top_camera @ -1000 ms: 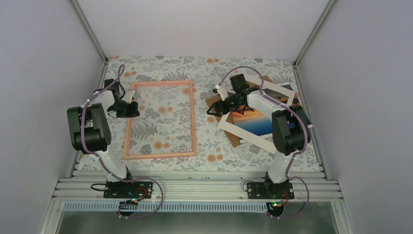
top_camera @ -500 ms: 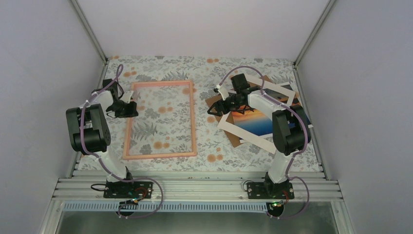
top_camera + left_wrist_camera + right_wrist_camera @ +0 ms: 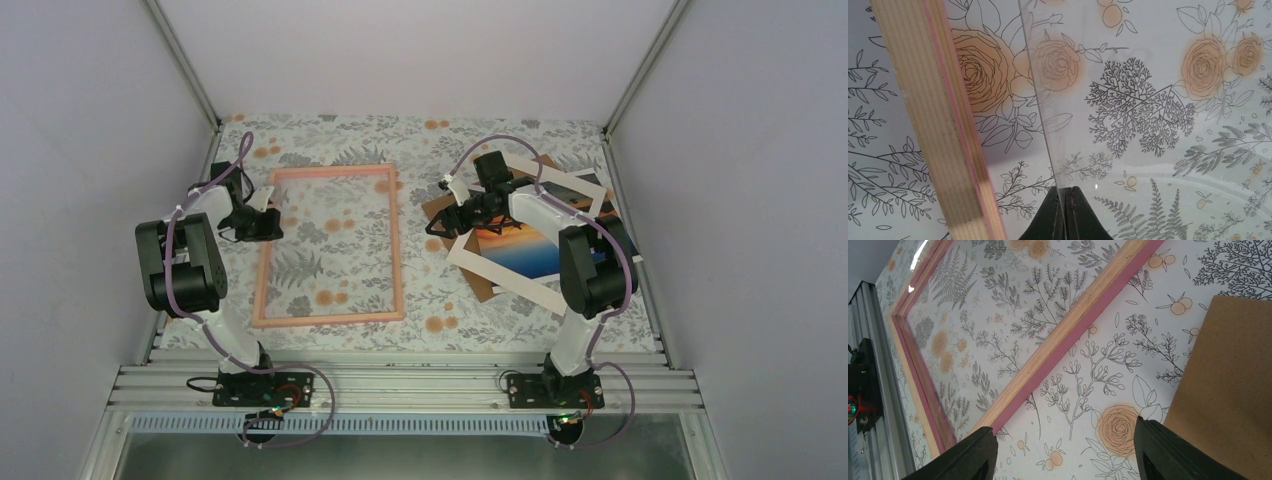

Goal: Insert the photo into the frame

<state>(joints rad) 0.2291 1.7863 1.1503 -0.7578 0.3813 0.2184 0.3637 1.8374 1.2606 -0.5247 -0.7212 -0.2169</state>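
Pink-orange wood marks the frame point(image 3: 397, 250), laid flat at centre left of the top view with its long axis running top to bottom. The left claw point(image 3: 1065, 200) is found at the upper part of the frame's left rail, fingers pressed together. In the wrist view the thin edge of the clear pane point(image 3: 1148, 100) runs straight into the closed tips, so a pinch on the pane is judged likely. The right claw point(image 3: 1063, 440) is spread wide with nothing between the fingers. It is held over the table point(image 3: 430, 290), between the frame's right rail and the brown board point(image 3: 1228, 390).

The photo point(image 3: 520, 252) is seen right of centre, within the window of the white mat point(image 3: 500, 285), over the board. Whether it lies above or below the mat cannot be told, and part of it is hidden by the right arm point(image 3: 590, 265). Its long axis appears tilted, upper right to lower left. From the right claw the photo lies to the right and slightly lower in the top view, near but apart. The right arm is clearly the nearer one; the left claw is well apart, across the frame. The photo is not yet in the frame.
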